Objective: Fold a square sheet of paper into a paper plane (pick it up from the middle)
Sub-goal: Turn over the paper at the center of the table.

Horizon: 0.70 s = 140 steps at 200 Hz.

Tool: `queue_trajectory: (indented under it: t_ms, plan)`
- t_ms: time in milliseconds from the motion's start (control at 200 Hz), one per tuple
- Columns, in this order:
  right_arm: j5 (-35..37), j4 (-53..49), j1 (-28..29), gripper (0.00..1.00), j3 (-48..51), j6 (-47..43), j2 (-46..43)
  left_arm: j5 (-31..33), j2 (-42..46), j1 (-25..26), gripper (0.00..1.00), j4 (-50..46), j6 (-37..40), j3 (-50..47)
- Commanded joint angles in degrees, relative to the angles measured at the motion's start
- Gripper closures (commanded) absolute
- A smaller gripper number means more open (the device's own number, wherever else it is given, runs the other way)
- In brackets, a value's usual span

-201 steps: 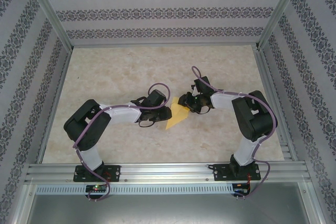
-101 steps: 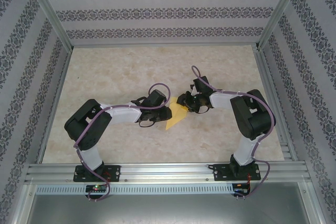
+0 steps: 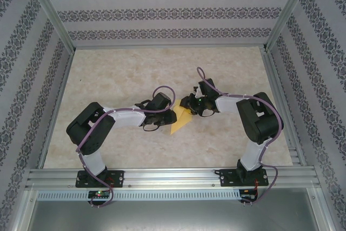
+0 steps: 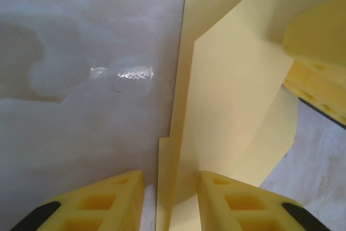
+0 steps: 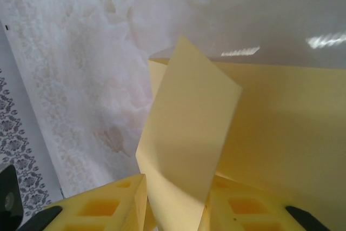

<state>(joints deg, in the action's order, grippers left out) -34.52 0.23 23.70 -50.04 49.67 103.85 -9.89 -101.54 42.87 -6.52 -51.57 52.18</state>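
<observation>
Two sets of jaws close in on one sheet of paper. In the left wrist view the left jaws stand a little apart, with an upright fold of the yellow sheet running up between them. The paper leans on the right-hand finger and a thin slit shows beside the other, so they straddle the fold rather than clamp it. In the right wrist view a raised flap fills the gap of the right jaws from side to side, and I cannot tell whether they pinch it or merely enclose it. At the far right of the left wrist view a yellow block, most likely a finger of the right jaws, touches the sheet's far part.

From above, the sheet sits mid-worktop, directly between the left arm and the right arm, partly hidden under both wrists. Its visible part is a triangle whose long axis runs from the right jaws toward the near left, ending in a free tip over the worktop. Neither arm is nearer: each has the paper at its jaw tips. The coming move, as I judge it, is for the left jaws to open and draw back to the left, while the right jaws stay at the paper
</observation>
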Motion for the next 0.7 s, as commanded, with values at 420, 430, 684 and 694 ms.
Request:
queue_trajectory:
  t_ms: [420, 430, 684, 694]
  plan:
    - [-2.54, 8.54, 2.94, 0.97, 2.41, -3.88, -2.06, -5.50, 10.12, -5.96, 0.61, 7.24, -2.85, -8.95]
    - [-2.69, 8.84, 2.89, 0.97, 2.36, -3.88, -2.27, -5.87, 10.55, -6.20, 0.60, 7.58, -3.01, -9.32]
    - [-14.82, 19.35, -0.05, 0.98, 0.78, 0.33, -7.61, -14.74, 21.72, -10.77, 0.21, 17.56, -6.24, -16.29]
    - [-15.28, 19.50, -0.12, 0.98, 0.57, 0.47, -7.68, -15.08, 22.01, -10.90, 0.20, 17.87, -6.25, -16.36]
